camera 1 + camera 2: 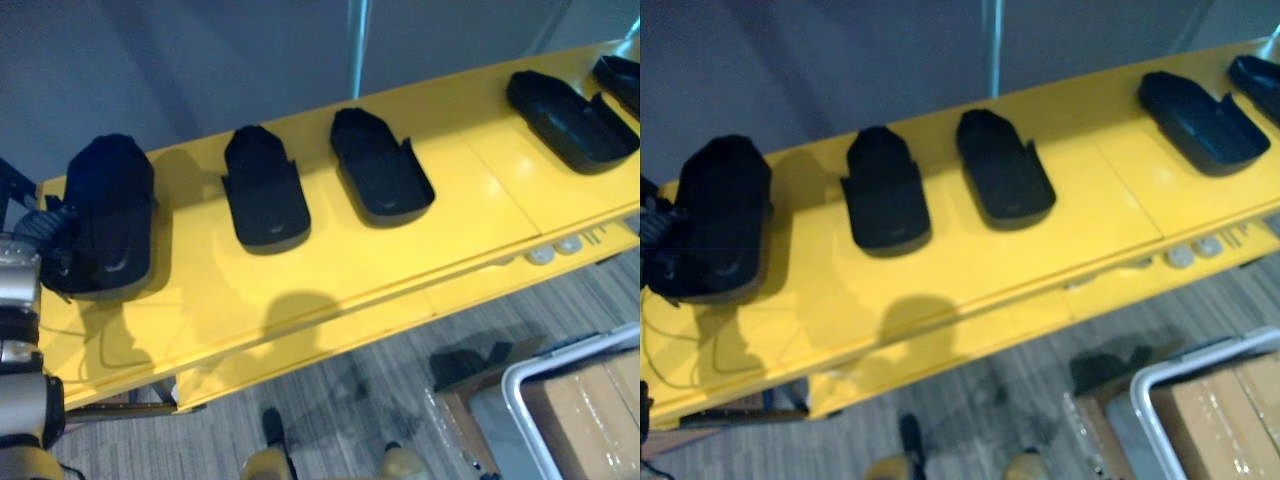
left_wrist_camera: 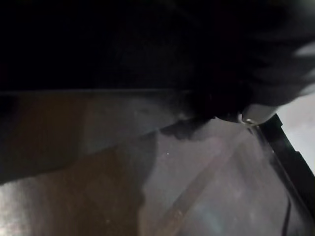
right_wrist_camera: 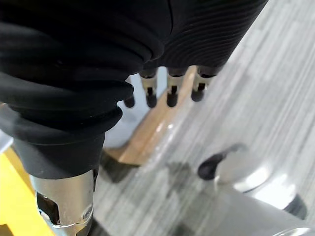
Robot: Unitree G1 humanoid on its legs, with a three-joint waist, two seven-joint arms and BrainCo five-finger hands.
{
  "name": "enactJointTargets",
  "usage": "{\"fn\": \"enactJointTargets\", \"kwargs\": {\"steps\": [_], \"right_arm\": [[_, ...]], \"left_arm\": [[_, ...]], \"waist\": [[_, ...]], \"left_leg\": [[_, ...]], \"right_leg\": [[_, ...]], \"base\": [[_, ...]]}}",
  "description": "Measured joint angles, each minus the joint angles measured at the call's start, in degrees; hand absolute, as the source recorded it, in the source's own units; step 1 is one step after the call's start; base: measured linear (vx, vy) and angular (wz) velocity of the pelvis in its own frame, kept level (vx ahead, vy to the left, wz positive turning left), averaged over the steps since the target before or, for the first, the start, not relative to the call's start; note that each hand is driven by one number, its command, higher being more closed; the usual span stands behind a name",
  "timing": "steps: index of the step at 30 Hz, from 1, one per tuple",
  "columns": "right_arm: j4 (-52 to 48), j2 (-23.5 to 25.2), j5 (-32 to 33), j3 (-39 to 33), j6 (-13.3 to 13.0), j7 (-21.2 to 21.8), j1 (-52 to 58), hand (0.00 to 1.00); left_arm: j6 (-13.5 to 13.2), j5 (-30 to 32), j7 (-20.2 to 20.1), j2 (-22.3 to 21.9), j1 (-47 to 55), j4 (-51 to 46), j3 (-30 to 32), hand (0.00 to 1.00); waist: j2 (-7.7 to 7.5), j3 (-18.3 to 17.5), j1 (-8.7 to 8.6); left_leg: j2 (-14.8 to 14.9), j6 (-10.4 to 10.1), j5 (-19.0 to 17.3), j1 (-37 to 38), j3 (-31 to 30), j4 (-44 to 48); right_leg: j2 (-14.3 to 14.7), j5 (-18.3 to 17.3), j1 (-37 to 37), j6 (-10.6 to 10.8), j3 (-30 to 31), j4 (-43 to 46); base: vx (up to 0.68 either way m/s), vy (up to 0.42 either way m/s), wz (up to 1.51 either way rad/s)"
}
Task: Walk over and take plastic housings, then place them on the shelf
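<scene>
Shelf (image 1: 330,275): yellow, long, crossing the head views and rising to the right.
Housings (image 1: 380,165): black, in a row along the shelf, each apart from the next.
Left housing (image 1: 112,215): at the shelf's left end, held just above the top surface.
Bin (image 1: 520,385): white-rimmed, on the floor (image 1: 360,400) at lower right, a box (image 1: 595,410) inside.
Left hand (image 1: 52,250): against the left housing's outer side, gripping it.
Right hand (image 3: 197,39): hangs above the floor, fingers (image 3: 172,91) straight and loose, holding nothing.
</scene>
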Motion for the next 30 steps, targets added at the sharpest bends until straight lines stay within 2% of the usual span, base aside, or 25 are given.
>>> {"fn": "enactJointTargets", "kwargs": {"steps": [4, 5, 6, 7, 14, 19, 26, 27, 30], "right_arm": [[-0.3, 0.0, 0.3, 0.4, -0.1, 0.0, -0.1, 0.00], [-0.3, 0.0, 0.3, 0.8, 0.0, 0.0, -0.1, 0.00], [-1.9, -0.5, 0.3, 2.8, 0.0, 0.0, 0.3, 0.00], [-1.9, -0.5, 0.3, 2.7, 0.0, 0.0, 0.3, 0.00], [-1.8, -1.0, 0.3, 2.8, -0.1, 0.0, -0.6, 0.00], [-1.4, -3.6, 0.3, 3.0, -0.2, 0.1, -2.5, 0.00], [-1.4, -4.1, 0.3, 4.5, -0.2, 0.4, -3.4, 0.00], [-1.5, -4.1, 0.3, 5.1, -0.2, 0.4, -3.4, 0.00], [-1.8, -4.1, 0.3, 5.1, -0.2, 0.4, -3.6, 0.00]], "left_arm": [[0.0, 0.1, 3.1, -1.7, -0.3, 2.6, 0.1, 1.00], [0.0, 0.6, 3.8, -2.4, -0.7, 3.0, 0.3, 1.00], [0.1, 1.7, 6.3, -4.1, -0.7, 3.9, 2.6, 1.00], [0.0, 1.7, 6.4, -4.1, -0.7, 4.0, 2.8, 1.00], [-0.6, 2.2, 8.3, -4.1, -0.7, 5.1, 2.8, 1.00], [-2.5, 2.1, 12.5, -4.0, -2.3, 5.5, 2.8, 1.00], [-2.8, 2.1, 12.4, -1.8, -7.4, 5.6, 2.7, 1.00], [-2.7, 2.1, 12.3, -1.8, -7.4, 5.6, 2.7, 0.00], [-2.7, 2.0, 12.0, -1.3, -7.4, 5.7, 2.7, 0.00]], "waist": [[0.47, 0.8, -0.71], [0.39, 1.5, -0.76], [-0.55, 3.5, -0.76], [-0.82, 3.5, -0.69], [-0.96, 3.5, -0.79], [-1.15, 5.6, -0.87], [-1.47, 8.7, -0.87], [-1.46, 8.7, -0.84], [-1.32, 8.8, -0.83]], "left_leg": [[0.0, 0.4, 0.8, -1.1, 0.1, -0.1], [-0.1, 0.4, 1.0, -1.2, 0.1, -0.3], [-1.0, 0.5, 1.3, -2.7, 0.0, -0.3], [-1.2, 0.5, 1.3, -2.6, -0.1, -0.3], [-1.2, 0.5, 1.3, -1.3, 0.2, 0.0], [-1.0, 0.5, 1.3, -2.1, 1.7, 0.0], [-0.9, 0.5, 1.3, -4.0, 2.0, -0.3], [-0.9, 0.5, 1.3, -4.0, 2.1, -0.3], [-0.9, 0.5, 1.3, -4.1, 2.2, -0.3]], "right_leg": [[-0.1, -0.1, -1.2, 0.1, 0.0, -0.3], [-0.3, -0.7, -1.3, 0.8, 0.0, -0.3], [-0.6, -2.0, -1.8, 1.8, 1.5, -2.1], [-0.7, -1.3, -1.3, 2.6, 1.4, -2.3], [-0.4, -0.4, -0.2, 1.6, 1.7, -2.2], [-0.5, -0.4, -2.0, 1.6, 3.1, -1.9], [-0.6, -0.6, -4.4, 1.5, 4.0, -1.9], [-0.6, -0.9, -4.5, 1.4, 4.2, -2.0], [-0.5, -1.0, -4.6, 1.5, 4.3, -2.0]], "base": [[-0.13, 0.031, -0.07], [-0.30, 0.091, -0.03], [-0.18, 0.071, 0.08], [-0.06, 0.044, 0.13], [0.10, -0.040, 0.02], [-0.02, 0.002, -0.13], [-0.07, 0.017, -0.07], [-0.03, -0.016, -0.04], [-0.01, -0.007, -0.01]]}}
